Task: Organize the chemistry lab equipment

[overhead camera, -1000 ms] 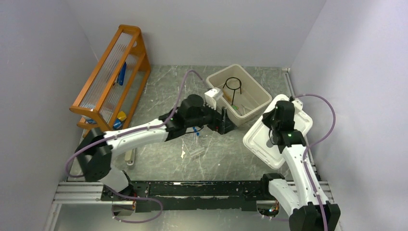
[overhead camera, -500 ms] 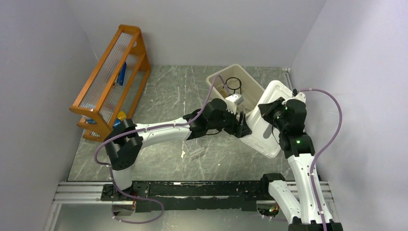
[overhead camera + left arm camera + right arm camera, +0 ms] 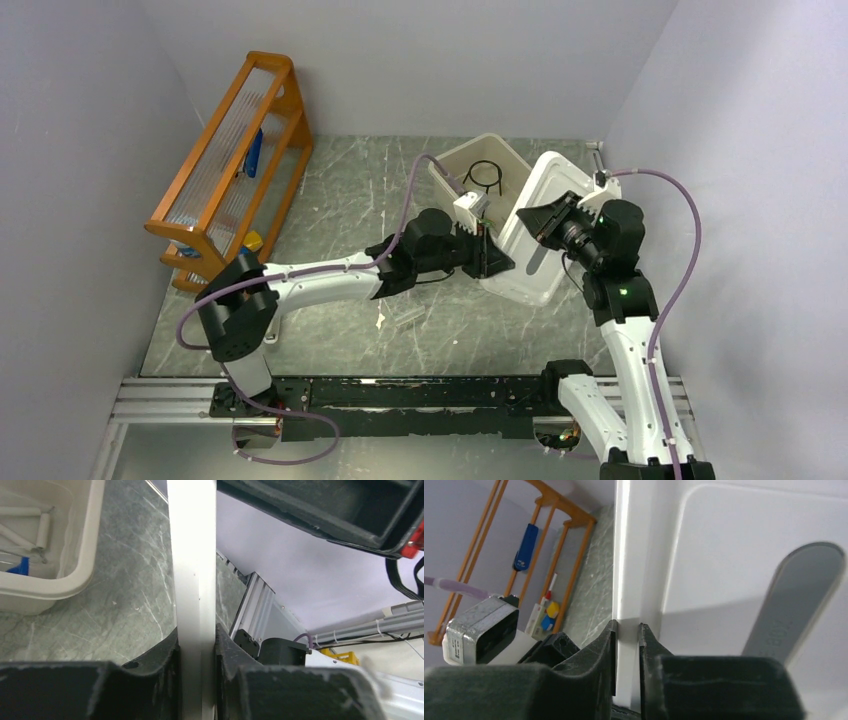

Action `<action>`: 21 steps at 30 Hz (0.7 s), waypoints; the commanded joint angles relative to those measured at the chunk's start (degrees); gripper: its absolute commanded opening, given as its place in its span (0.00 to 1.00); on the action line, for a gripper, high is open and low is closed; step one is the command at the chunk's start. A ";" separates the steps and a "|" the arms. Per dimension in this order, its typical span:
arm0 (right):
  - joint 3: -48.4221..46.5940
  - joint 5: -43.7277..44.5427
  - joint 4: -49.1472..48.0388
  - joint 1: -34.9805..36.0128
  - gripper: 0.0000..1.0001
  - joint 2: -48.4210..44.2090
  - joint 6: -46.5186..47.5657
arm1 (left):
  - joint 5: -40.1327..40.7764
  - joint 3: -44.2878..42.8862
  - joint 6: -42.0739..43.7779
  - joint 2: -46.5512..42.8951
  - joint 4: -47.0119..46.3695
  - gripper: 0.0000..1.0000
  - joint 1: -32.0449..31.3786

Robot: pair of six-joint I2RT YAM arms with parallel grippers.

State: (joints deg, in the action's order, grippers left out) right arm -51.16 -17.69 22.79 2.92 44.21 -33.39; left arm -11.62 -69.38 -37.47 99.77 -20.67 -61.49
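A white lid (image 3: 535, 250) stands tilted on edge just right of the beige bin (image 3: 480, 145). My left gripper (image 3: 497, 262) is shut on its lower left rim (image 3: 192, 555), fingers pressed to both faces. My right gripper (image 3: 548, 220) has the lid's upper edge (image 3: 626, 555) between its fingers. The black wire ring (image 3: 485, 175) lies inside the bin. In the left wrist view, white tube pieces (image 3: 30, 527) and a small blue piece (image 3: 17, 566) show in the bin (image 3: 75, 580). A clear tube (image 3: 410, 315) and a small white piece (image 3: 380, 320) lie on the table.
The orange wooden rack (image 3: 230, 150) stands along the left wall with a blue item (image 3: 255, 155) hanging in it. Yellow and blue pieces (image 3: 250, 242) sit at its foot. The left arm stretches across the table's middle. Walls close in on both sides.
The right gripper has lifted the lid higher above the table and tilted it further on edge. The left gripper has swung right from the bin's front and shut on the lid's rim.
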 commanded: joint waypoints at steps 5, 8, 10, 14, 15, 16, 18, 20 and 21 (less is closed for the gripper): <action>-7.99 -2.61 3.08 -0.13 0.49 1.52 3.71 | 7.22 1.88 0.96 -8.91 -7.17 0.05 -0.20; -9.57 -2.08 4.02 -0.19 0.53 0.82 3.09 | 12.51 2.16 0.72 -10.72 -6.82 0.05 -0.12; -9.66 -1.06 3.92 -0.17 0.54 0.16 2.23 | 16.67 2.38 0.41 -11.71 -7.63 0.05 -0.05; -8.57 6.67 4.33 -0.17 0.55 -1.57 0.61 | 24.67 0.43 -1.89 -12.46 -6.44 0.05 0.58; -8.45 8.67 4.73 -0.19 0.55 -1.65 0.14 | 26.29 -0.36 -2.83 -12.17 -5.53 0.05 1.10; -8.29 10.03 5.07 -0.17 0.56 -1.62 -0.37 | 27.18 -1.12 -4.26 -11.76 -5.03 0.05 1.76; -7.90 11.41 5.41 -0.17 0.56 -1.26 -0.81 | 28.45 -1.47 -7.39 -10.78 -5.98 0.05 3.17; -7.24 12.70 5.72 -0.21 0.56 -0.95 -1.19 | 29.25 -2.25 -9.92 -9.41 -7.11 0.05 4.32; -6.69 13.50 5.70 -0.17 0.56 -1.01 -1.35 | 29.61 -2.88 -11.31 -8.57 -7.18 0.05 4.78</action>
State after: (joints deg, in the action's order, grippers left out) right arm -59.42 -9.34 27.07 2.96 43.13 -33.34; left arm 12.05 -68.73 -42.57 89.17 -23.22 -58.98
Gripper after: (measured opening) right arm 0.553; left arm 0.235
